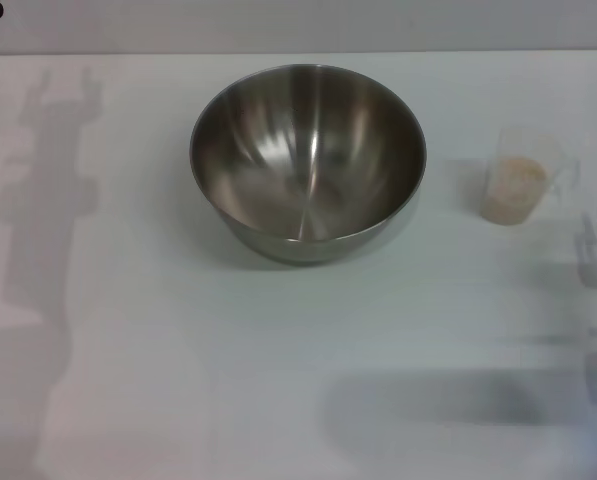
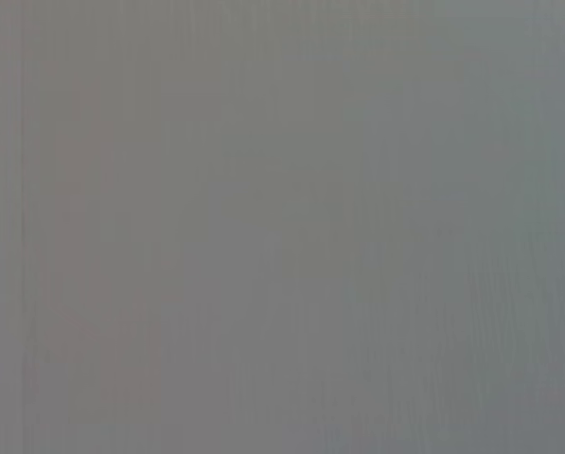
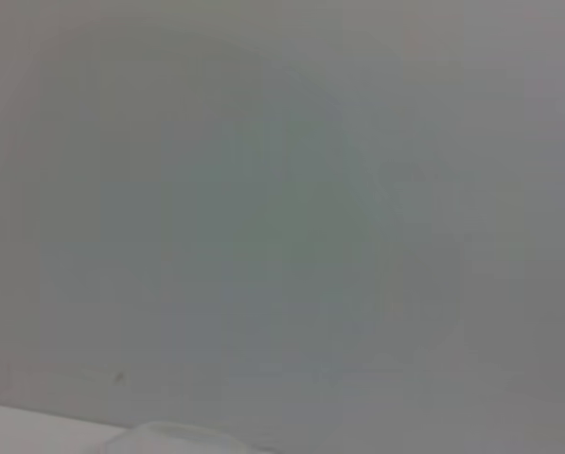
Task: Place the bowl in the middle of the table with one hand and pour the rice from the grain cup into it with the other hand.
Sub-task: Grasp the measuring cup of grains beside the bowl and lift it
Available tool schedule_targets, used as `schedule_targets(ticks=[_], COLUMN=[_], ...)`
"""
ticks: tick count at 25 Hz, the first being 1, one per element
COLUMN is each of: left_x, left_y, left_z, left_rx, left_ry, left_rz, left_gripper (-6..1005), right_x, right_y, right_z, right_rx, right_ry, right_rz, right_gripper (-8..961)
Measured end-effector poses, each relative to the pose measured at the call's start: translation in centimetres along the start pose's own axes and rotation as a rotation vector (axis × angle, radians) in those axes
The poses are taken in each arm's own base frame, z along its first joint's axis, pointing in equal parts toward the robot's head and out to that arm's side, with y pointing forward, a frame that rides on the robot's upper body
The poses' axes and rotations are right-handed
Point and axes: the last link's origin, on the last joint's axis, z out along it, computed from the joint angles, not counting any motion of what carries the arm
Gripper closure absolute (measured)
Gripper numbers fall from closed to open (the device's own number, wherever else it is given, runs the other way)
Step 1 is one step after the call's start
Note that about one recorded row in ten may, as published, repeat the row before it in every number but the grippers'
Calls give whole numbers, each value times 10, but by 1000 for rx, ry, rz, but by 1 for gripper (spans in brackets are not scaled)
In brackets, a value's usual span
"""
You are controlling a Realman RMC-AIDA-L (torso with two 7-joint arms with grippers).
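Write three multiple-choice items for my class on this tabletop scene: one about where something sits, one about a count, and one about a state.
1. Where does the cup stand relative to the bowl?
A. On the robot's left of it
B. On the robot's right of it, apart
C. Inside it

2. How many containers are on the table?
A. One
B. Two
C. Four

3. What is the state of the bowl?
A. Upright and empty
B. Upside down
C. Full of rice

Answers:
1. B: in the head view the cup stands to the right of the bowl with bare table between them.
2. B: only the steel bowl and the clear cup are there.
3. A: its shiny inside faces up with nothing in it; the rice is in the cup.
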Motion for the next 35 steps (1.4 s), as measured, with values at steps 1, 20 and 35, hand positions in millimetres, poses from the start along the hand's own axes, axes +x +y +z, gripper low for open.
schedule_targets(ticks=[1, 20, 35], left_x=[0, 1, 2], left_y=[0, 1, 2], left_z=[0, 2, 3], left_rx=[0, -4, -5], left_ry=[0, 1, 4], left_rz=[0, 2, 6], left_gripper=[480, 480, 481], right_x=[1, 5, 6], right_y=[0, 8, 12], right_z=[0, 16, 25], right_rx=[-3, -73, -98], right_ry=[4, 51, 67], right_rz=[0, 11, 4], right_gripper=[409, 409, 410])
